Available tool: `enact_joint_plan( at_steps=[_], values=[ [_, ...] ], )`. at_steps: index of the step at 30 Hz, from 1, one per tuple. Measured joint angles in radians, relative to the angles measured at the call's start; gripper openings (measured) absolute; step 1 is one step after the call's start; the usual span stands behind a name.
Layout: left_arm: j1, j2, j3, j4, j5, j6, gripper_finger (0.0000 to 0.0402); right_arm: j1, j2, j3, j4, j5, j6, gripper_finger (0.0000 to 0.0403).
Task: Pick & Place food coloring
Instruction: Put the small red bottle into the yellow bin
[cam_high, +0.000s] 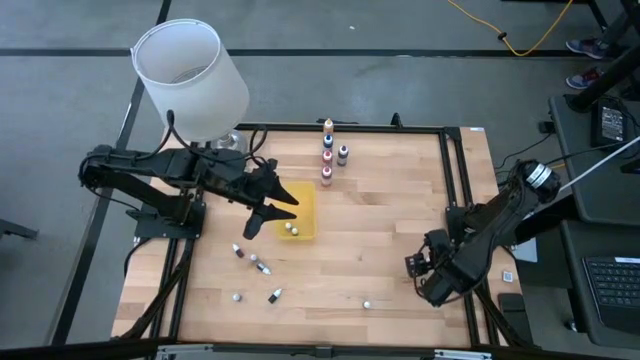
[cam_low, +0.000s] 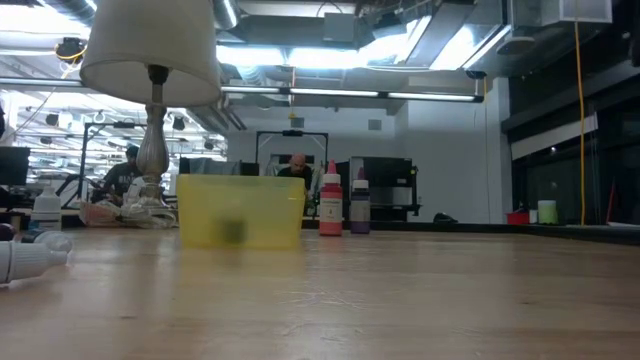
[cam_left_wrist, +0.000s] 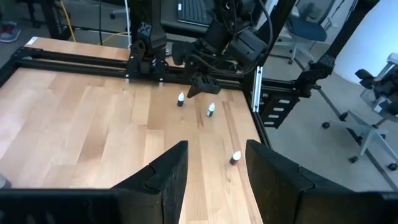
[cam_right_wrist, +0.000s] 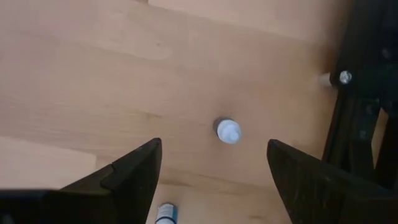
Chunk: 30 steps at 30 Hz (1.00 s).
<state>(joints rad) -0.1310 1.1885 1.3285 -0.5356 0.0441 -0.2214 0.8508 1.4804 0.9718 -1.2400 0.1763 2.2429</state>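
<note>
Left gripper (cam_high: 262, 222), jaws parted and empty, hovers beside the yellow tray (cam_high: 300, 212) (two bottles inside); a careless descent could topple loose bottles (cam_high: 253, 259).

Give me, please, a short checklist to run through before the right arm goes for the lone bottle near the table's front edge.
1. Right gripper jaws open with nothing between them: ok.
2. White-capped bottle upright, its cap facing the right wrist camera: ok.
3. Bottle apart from the other loose bottles: ok.
4. Right gripper directly over it: not ok, it sits to the side in the high view.
5. Left gripper clear of the right arm, at the yellow tray: ok.
6. Left jaws empty: ok.
</note>
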Motion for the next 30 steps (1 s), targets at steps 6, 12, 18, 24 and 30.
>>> enact_joint_plan(
  at_steps=[6,12,18,24,30],
  values=[
    [0.003,0.0,0.0,0.0,-0.001,0.016,0.0157,0.004,0.05,0.0,0.039,-0.039,0.027,0.0291],
    [0.003,0.0,0.0,0.0,-0.002,0.016,0.0157,0.004,0.06,0.0,0.066,-0.04,0.026,0.0291],
    [0.003,0.0,0.0,0.0,0.0,0.016,0.0157,-0.017,-0.003,0.0,-0.048,-0.087,0.001,0.0291],
    [0.003,0.0,0.0,-0.004,-0.005,0.016,0.0157,-0.086,-0.085,-0.014,-0.106,-0.1,-0.119,0.0291],
    [0.003,0.0,0.0,-0.005,-0.007,0.025,0.0157,-0.115,-0.17,-0.075,-0.036,-0.115,-0.132,0.0291]
  ],
)
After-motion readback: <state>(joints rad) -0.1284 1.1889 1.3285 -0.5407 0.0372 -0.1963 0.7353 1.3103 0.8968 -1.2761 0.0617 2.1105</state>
